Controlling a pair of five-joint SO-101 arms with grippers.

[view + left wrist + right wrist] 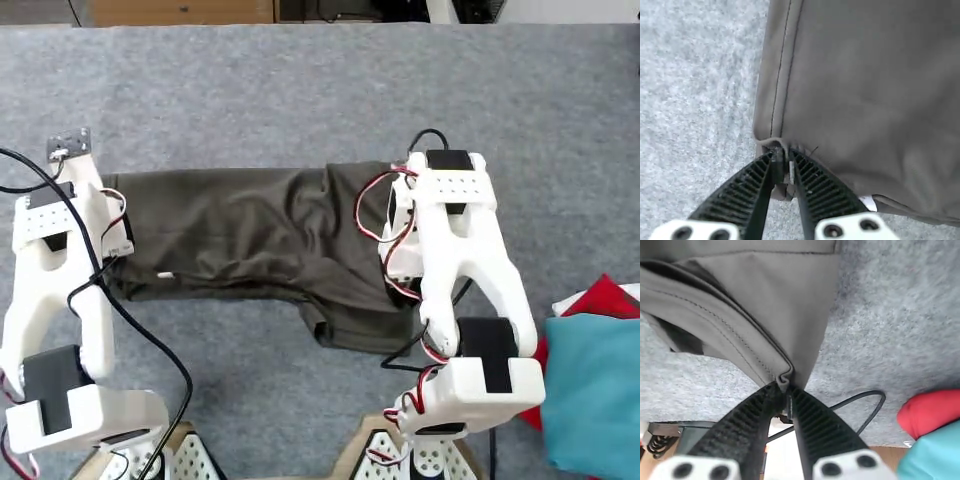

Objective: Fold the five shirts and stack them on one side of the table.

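**Both grippers clamped on the dark shirt, mid-table**

The dark olive shirt point(250, 230) lies crumpled across the middle of the grey table point(300, 90). It runs lengthwise from near the left edge toward the right half. Its fabric is bunched and wrinkled, with one flap hanging toward the near edge.

The left arm point(55, 270) stands over the shirt's left end. In the left wrist view the left gripper point(782, 154) is pinched tight on a stitched hem corner of the shirt point(865, 90). The ribbed fingers point(747, 182) are closed together with cloth between the tips. A small white tag point(869, 202) sticks out just beside that corner.

The right arm point(460, 250) stands over the shirt's right end. In the right wrist view the right gripper point(785, 386) is likewise closed on a folded seam edge of the shirt point(765, 300), with fabric puckered at the tips. A black cable point(860, 407) loops over the table behind it.

At the right edge, near the near corner, sits a pile well apart from the dark shirt. It has a teal shirt point(595, 390) on top, a red shirt point(605, 298) poking out under it, and a sliver of white cloth point(572, 300) beside the red. The red and teal also show at the side of the right wrist view.
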